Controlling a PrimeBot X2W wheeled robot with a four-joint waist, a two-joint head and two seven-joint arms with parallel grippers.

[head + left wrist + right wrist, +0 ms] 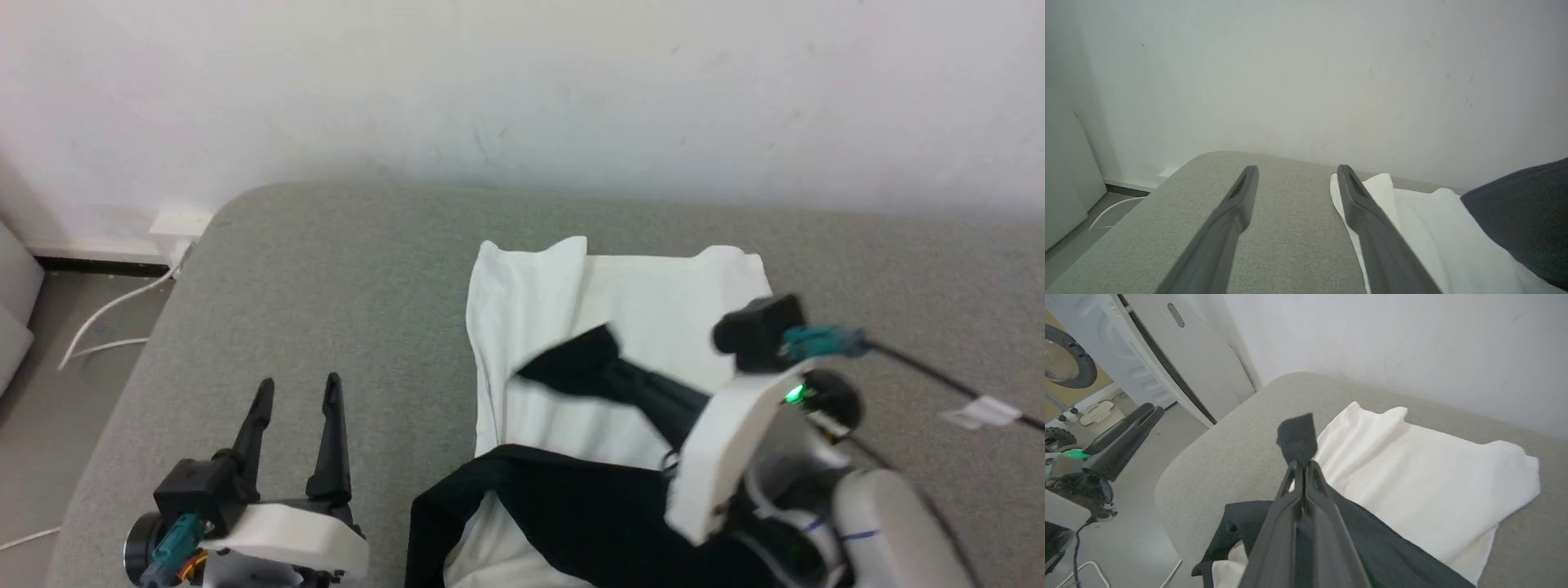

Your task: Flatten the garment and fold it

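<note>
Right gripper (1303, 467) jaws are pinching only the black sleeve (1296, 437) tip; thin grab, could slip and rumple the garment (1433, 486). Left gripper (298, 390) jaws spread, idle.

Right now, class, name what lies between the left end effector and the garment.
Bare grey cushion: in the head view, a strip of it separates the open left end effector from the garment, with nothing lying on it.

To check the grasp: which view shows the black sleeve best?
The right wrist view: the right gripper is shut on the black sleeve, whose tip sticks out. The head view shows it stretched over the white garment; the left wrist view, some dark cloth.
</note>
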